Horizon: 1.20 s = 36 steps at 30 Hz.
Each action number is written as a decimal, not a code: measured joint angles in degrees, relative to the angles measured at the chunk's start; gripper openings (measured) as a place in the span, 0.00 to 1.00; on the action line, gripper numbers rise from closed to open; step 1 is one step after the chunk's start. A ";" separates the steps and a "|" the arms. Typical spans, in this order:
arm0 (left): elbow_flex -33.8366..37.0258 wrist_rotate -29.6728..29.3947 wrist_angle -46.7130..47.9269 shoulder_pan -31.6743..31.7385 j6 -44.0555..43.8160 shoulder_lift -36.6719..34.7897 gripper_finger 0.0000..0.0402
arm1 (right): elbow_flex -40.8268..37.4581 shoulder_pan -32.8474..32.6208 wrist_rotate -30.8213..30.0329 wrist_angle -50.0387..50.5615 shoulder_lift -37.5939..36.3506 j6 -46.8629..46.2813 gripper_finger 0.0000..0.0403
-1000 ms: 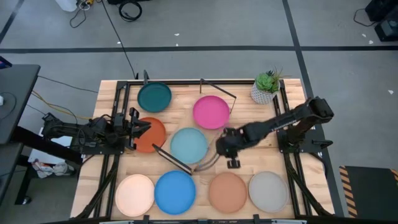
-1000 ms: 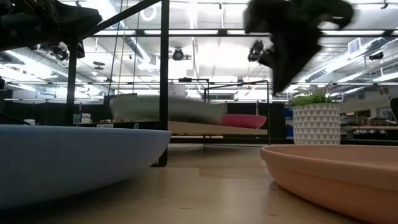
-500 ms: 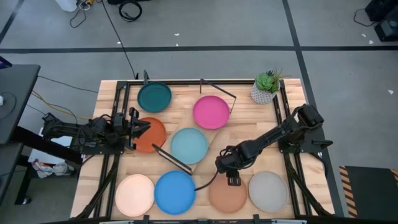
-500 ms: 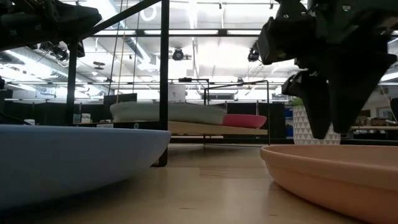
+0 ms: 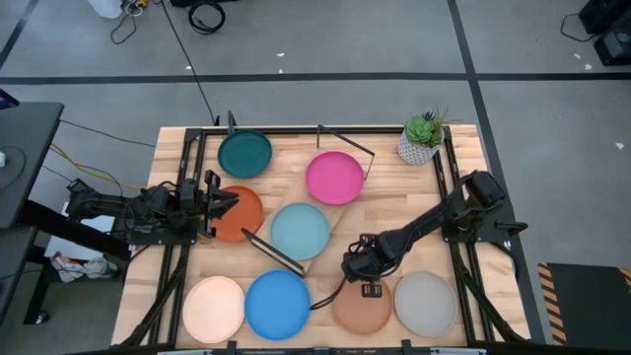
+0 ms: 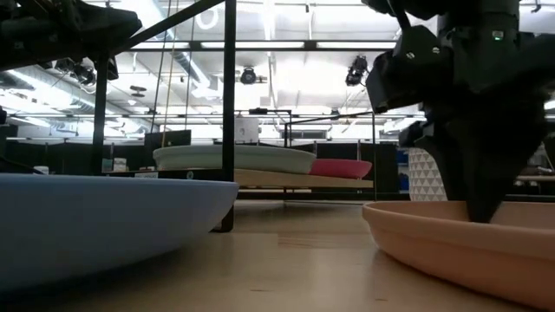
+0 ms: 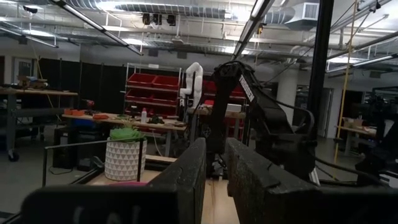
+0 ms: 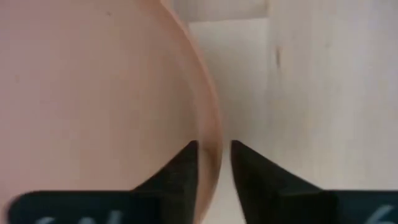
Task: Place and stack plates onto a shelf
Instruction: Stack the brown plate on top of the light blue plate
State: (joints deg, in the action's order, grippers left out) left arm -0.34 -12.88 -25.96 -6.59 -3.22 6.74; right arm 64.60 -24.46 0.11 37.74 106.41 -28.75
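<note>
My right gripper (image 5: 372,289) is down at the far rim of the terracotta plate (image 5: 360,311), which lies flat on the table near its near edge. It is closing on that rim. The shelf (image 5: 340,211), a pale board on black wire legs, stands diagonally mid-table. The pale blue plate (image 5: 299,230) and the magenta plate (image 5: 335,177) rest on it. My left gripper (image 5: 225,202) waits part open at the table's left side, over the orange-red plate (image 5: 242,215). My right gripper straddles the terracotta plate's far rim (image 8: 211,146), with one finger (image 8: 186,165) inside the plate and one outside over the wood. The fingers come from above, pointing down (image 6: 481,208). The plate (image 6: 468,251) lies flat on the table.
The grey plate (image 5: 425,301) sits right of the terracotta one and the bright blue plate (image 5: 277,304) left of it. The cream plate (image 5: 213,308) is at the near left and the teal plate (image 5: 245,154) at the far left. A potted plant (image 5: 422,138) stands far right.
My right gripper has moved from beside the shelf toward the table's near edge and down, arriving at the terracotta plate's far rim. The plates and the shelf have stayed in place.
</note>
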 joint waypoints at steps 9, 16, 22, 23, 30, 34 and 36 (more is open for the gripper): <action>0.00 0.00 0.02 0.00 -0.02 -0.02 0.17 | 3.20 4.17 1.64 6.46 -3.02 1.35 0.06; -0.01 0.00 0.04 0.00 -0.02 -0.01 0.17 | 9.92 8.30 -1.16 15.76 -9.18 6.47 0.03; -0.01 0.00 0.04 -0.01 -0.25 0.00 0.17 | 12.81 13.59 -1.73 19.30 -13.53 10.20 0.03; -0.01 0.00 0.04 0.00 -0.35 -0.02 0.17 | 13.41 14.60 -1.91 19.33 -13.95 10.62 0.03; 0.00 0.02 0.06 -0.01 -5.31 -0.02 0.17 | 20.40 21.12 -2.05 20.33 -11.54 16.11 0.03; 0.00 0.02 0.07 0.00 -6.57 -0.01 0.17 | 25.54 25.00 -2.05 21.30 -8.33 18.94 0.03; -0.01 0.02 0.07 -0.01 -6.62 -0.01 0.17 | 28.27 26.68 -2.08 21.88 -6.34 20.44 0.03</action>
State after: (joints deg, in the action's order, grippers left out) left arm -0.35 -12.86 -25.89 -6.60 -9.85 6.73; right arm 92.87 2.22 -1.96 59.62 100.07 -8.31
